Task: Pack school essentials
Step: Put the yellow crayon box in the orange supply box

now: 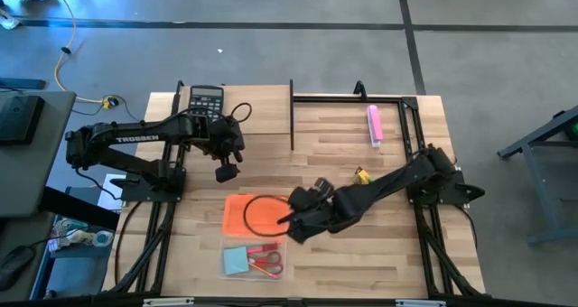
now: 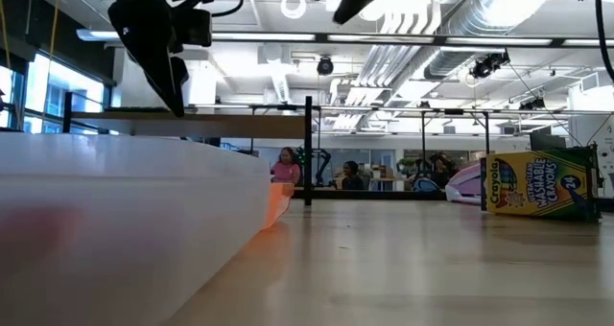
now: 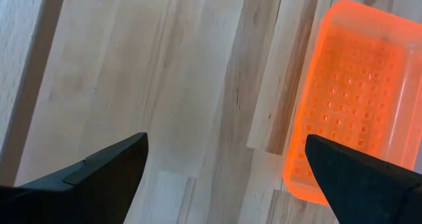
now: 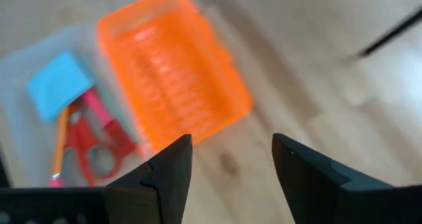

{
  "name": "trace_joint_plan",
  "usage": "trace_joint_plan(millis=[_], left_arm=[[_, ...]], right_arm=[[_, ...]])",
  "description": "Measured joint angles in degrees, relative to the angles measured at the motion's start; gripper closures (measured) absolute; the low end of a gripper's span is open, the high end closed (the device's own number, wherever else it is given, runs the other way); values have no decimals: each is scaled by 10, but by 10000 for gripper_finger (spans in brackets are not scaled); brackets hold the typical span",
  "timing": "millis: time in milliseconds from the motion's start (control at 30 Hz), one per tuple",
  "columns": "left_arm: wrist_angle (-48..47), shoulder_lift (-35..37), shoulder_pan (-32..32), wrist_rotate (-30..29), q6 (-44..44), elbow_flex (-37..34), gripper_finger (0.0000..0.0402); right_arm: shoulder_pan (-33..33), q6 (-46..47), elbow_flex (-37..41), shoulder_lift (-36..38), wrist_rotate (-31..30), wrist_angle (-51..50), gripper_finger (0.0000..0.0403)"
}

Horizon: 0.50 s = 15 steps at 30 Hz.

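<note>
The right hand (image 1: 291,224), fingers spread and empty, hangs beside the orange basket (image 1: 242,214); the crayon box (image 1: 361,175) lies behind it, nearer this arm than the left.

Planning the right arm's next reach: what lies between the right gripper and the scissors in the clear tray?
In the right wrist view, the orange basket lies beside the scissors, not between them and the open right gripper.

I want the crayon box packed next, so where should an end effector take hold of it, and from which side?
Best guess: grip the crayon box across its two broad printed faces, coming down from above. In the low view it stands on a long edge, so the thin top edge is exposed. The right end effector, open over the orange basket, is nearer; the left end effector hovers open farther off.
</note>
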State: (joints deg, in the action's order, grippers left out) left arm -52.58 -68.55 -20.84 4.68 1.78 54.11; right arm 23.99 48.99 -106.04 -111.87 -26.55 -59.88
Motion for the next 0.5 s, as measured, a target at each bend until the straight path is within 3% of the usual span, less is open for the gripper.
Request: trace_joint_plan(millis=[200,500], left_arm=[[-3,0,0,-1,8,0,3],[-3,0,0,-1,26,0,3]], right_arm=[[-1,1,0,59,-74,-90,203],[-1,43,0,132,-110,-245,203]])
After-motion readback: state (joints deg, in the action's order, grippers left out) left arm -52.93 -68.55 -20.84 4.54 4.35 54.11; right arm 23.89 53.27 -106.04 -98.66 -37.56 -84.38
